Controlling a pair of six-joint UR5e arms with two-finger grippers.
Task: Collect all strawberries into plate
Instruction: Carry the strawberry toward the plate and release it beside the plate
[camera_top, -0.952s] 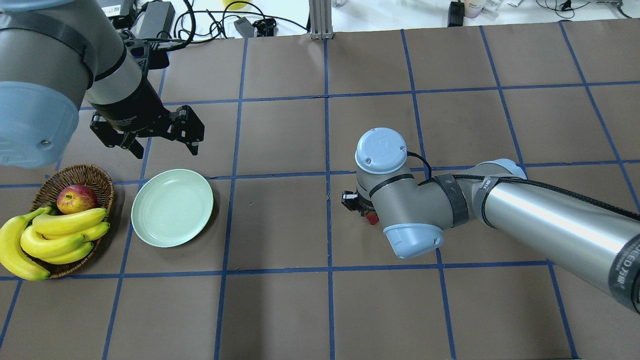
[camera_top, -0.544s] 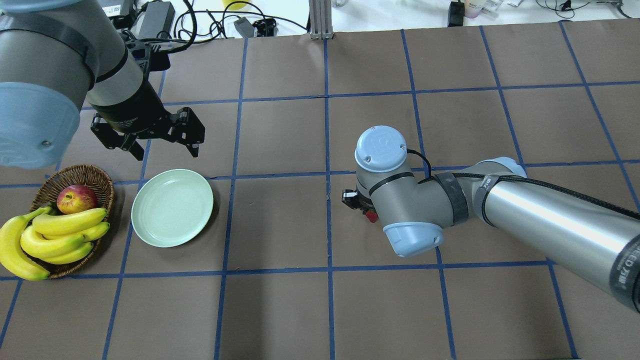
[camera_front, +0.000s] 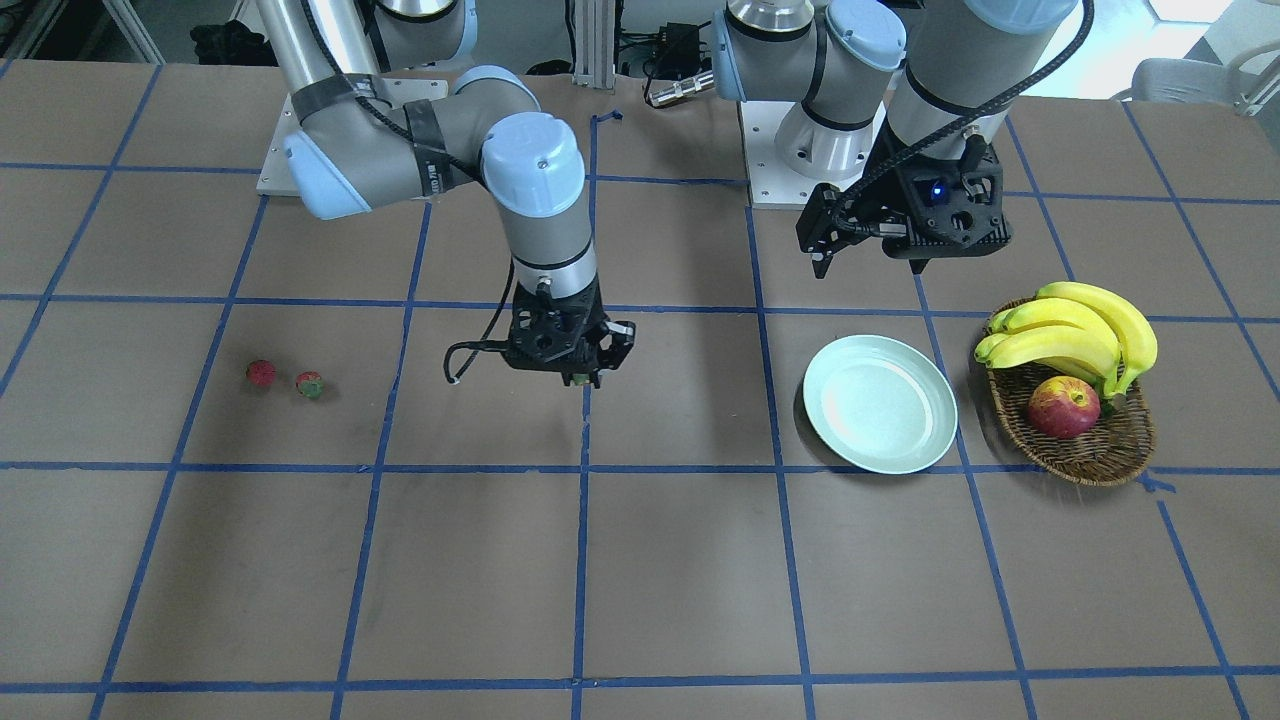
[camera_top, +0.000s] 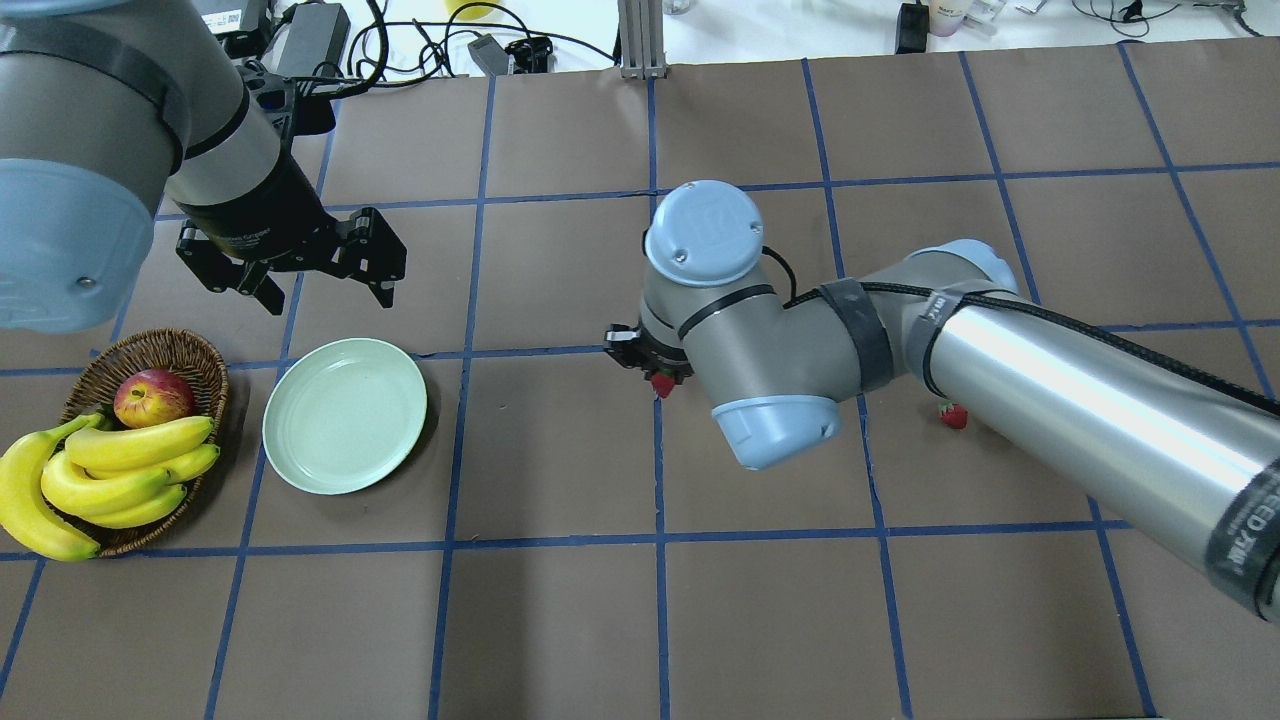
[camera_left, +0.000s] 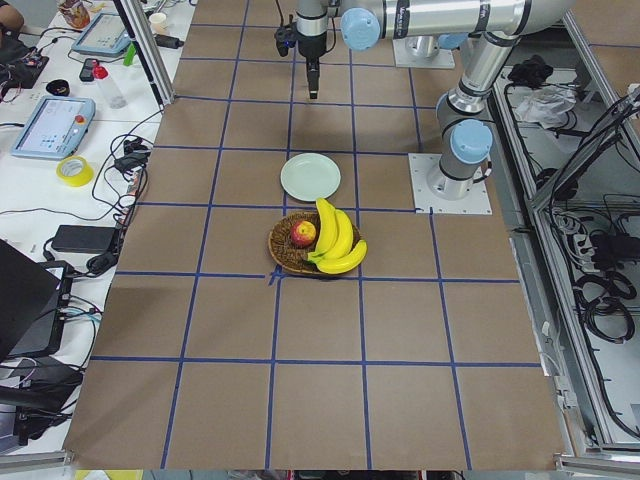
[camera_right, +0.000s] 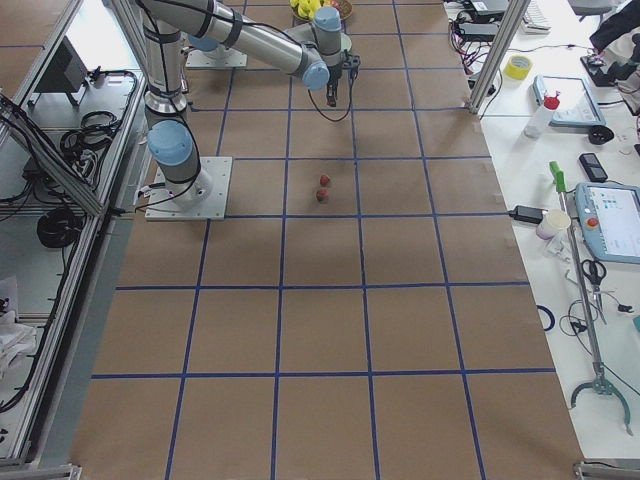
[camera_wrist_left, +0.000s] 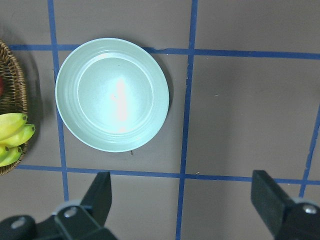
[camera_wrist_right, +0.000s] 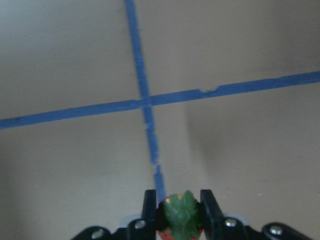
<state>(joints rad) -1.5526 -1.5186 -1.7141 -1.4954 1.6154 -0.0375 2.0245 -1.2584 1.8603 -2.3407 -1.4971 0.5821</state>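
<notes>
Right gripper is closed narrowly on one strawberry, its two black fingers pressing the berry from either side, the green cap turned toward the wrist camera and a little red showing beneath. In the overhead view the red tip of the berry pokes out under the wrist, and the gripper hangs above the table, over one of the blue tape lines near the middle of the grid.

Two more strawberries lie on the table just beside each other, well apart from the held one, out on the robot's right. Only one of them shows in the overhead view, next to the right arm's forearm.

Over on the robot's left the plate sits flat on the table with nothing in it. It lies well apart from the right gripper.

Above the table just beyond the plate's far rim, the left gripper is spread wide with nothing between its fingers; its wrist camera looks straight down on the plate.

Next to the plate, on the side away from the strawberries, stands a brown wicker basket holding a bunch of bananas and a red-yellow apple.
</notes>
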